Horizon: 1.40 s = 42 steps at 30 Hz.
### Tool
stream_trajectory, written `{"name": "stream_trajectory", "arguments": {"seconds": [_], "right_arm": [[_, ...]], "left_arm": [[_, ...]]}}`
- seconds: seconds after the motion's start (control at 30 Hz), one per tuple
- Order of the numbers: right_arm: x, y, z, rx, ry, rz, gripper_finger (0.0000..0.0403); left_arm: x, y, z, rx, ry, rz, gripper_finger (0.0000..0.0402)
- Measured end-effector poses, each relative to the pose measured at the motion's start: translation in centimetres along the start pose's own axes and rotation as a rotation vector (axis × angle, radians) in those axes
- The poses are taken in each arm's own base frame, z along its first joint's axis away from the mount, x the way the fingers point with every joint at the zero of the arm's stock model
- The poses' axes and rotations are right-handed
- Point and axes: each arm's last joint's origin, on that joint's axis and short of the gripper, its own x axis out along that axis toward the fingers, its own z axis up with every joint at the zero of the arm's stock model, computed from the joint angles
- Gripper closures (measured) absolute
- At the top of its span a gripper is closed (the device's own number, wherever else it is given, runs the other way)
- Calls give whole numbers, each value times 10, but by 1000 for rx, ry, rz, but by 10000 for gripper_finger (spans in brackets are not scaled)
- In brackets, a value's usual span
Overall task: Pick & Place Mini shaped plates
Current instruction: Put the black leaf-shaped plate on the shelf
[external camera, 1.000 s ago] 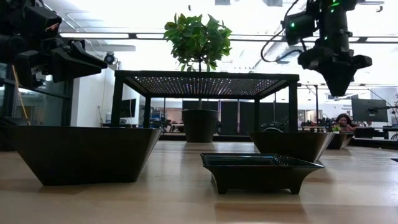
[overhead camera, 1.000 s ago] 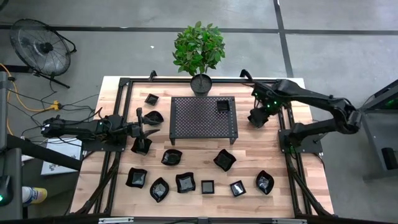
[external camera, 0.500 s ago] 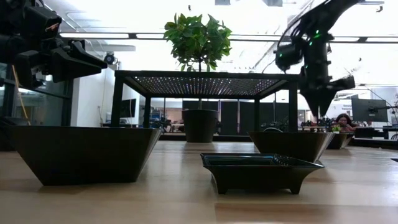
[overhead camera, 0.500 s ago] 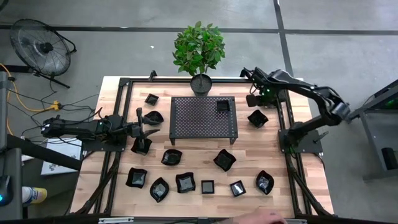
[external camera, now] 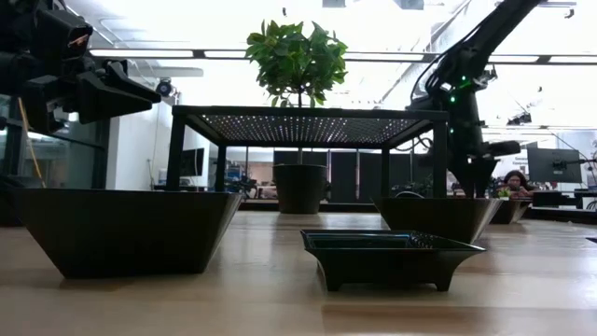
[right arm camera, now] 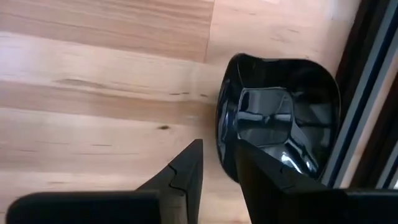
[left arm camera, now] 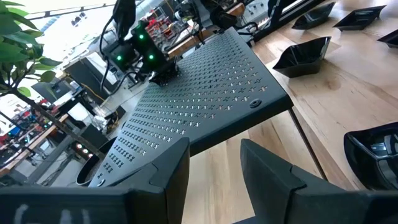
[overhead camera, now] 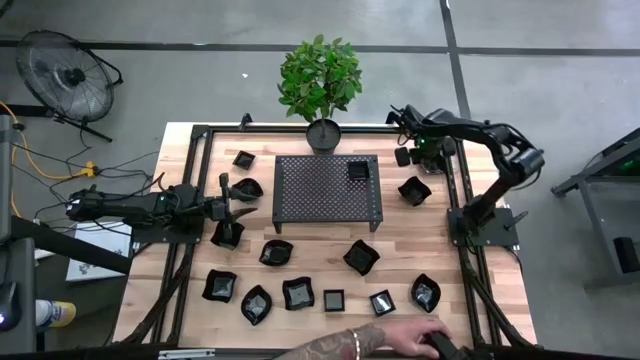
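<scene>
Fingers of the right gripper (right arm camera: 217,163) stand a narrow gap apart with nothing between them, poised over bare wood just beside a glossy scalloped dish (right arm camera: 278,121) that rests by the table's right frame rail (right arm camera: 364,93). My reading is that the jaws are kept slightly parted so one finger can drop inside the rim and the other outside it. From above, the right gripper (overhead camera: 409,150) sits near the far right corner, with that dish (overhead camera: 414,189) under it and a small square dish (overhead camera: 358,171) already on the perforated rack (overhead camera: 328,190), which looks like the drop point. The left gripper (left arm camera: 214,163) hovers at the rack's left side, its fingers apart and empty, apparently waiting its turn beside a leaf-like dish (overhead camera: 246,188). Most of the remaining mini plates (overhead camera: 296,293) lie scattered across the near half of the table. Compared with a second ago, the right arm has folded back and swung toward the far edge, uncovering another dish, while the left arm has not moved. A person's hand (overhead camera: 410,335) has also come in over the near edge.
</scene>
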Motion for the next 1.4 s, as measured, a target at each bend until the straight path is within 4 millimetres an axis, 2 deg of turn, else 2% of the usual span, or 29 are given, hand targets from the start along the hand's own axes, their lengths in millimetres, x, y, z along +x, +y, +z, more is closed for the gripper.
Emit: {"name": "stream_trajectory", "arguments": {"seconds": [0.47, 1.03, 1.4], "right_arm": [[19, -2, 9, -27, 50, -11, 313], [20, -4, 11, -3, 42, -20, 314], [23, -2, 11, -11, 51, -41, 356]], "left_arm": [[0, 0, 0, 0, 0, 0, 261], [0, 0, 0, 0, 0, 0, 261], [0, 0, 0, 0, 0, 0, 261]]}}
